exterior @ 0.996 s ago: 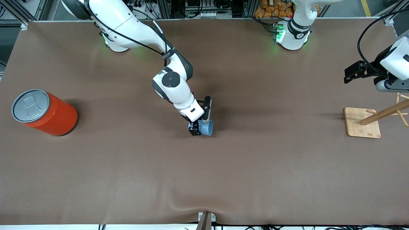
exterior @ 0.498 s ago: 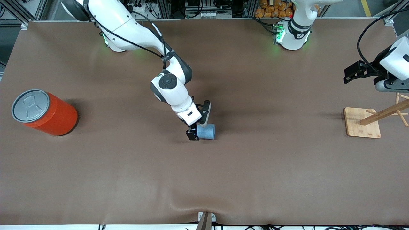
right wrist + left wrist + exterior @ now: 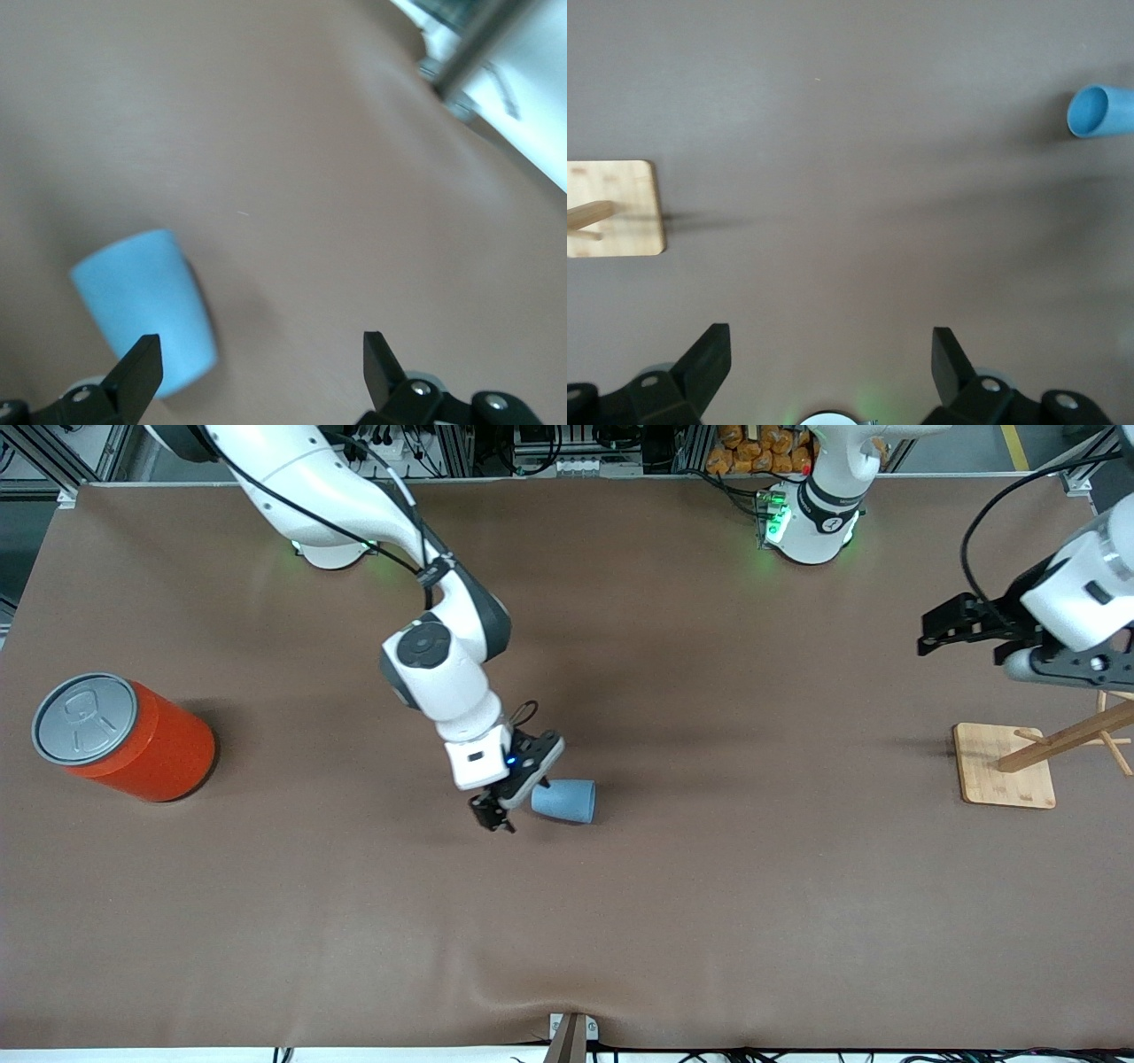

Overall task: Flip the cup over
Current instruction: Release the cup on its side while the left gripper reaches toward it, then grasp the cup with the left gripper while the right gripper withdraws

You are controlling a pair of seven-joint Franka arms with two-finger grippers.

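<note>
One cup [image 3: 564, 801] on its side — two hands, both open.

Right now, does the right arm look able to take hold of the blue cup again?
Probably yes. The right hand hangs open just beside the cup, which lies on its side on the table, with nothing between them.

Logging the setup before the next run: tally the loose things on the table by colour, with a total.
Light blue: 1, the cup, lying on its side
Orange with a grey lid: 1, the canister
Pale wood: 1, the wooden stand
Total: 3
</note>
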